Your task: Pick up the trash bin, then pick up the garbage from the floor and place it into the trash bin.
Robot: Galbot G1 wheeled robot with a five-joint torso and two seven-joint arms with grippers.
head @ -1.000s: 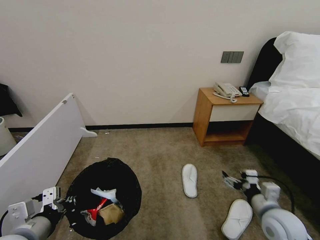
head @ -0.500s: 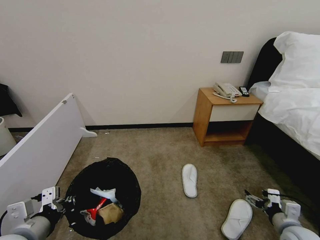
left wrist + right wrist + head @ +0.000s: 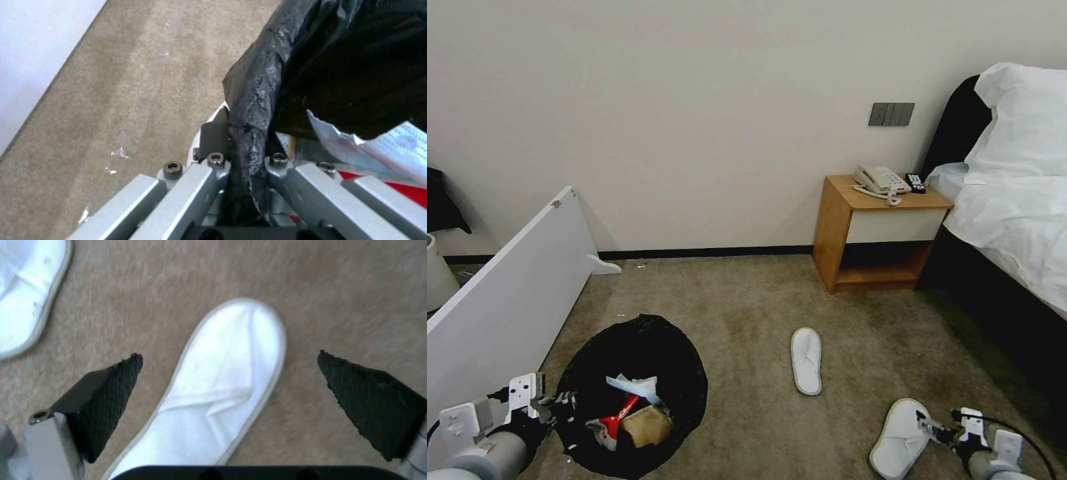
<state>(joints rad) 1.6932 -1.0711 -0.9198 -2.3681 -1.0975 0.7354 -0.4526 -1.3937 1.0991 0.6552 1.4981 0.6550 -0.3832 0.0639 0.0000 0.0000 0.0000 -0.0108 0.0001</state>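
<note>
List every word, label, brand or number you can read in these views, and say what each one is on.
No text can be read.
Red can in the trash bin: white marks, too small to read.
White wrapper in the bin: faint dotted print, blurred.
Telephone and remote on the nightstand: keys too small.
Slippers: plain, no mark.

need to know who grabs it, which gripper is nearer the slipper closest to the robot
Right. The right gripper hangs open just over that slipper; the left gripper is across the floor, shut on the trash bin rim.
</note>
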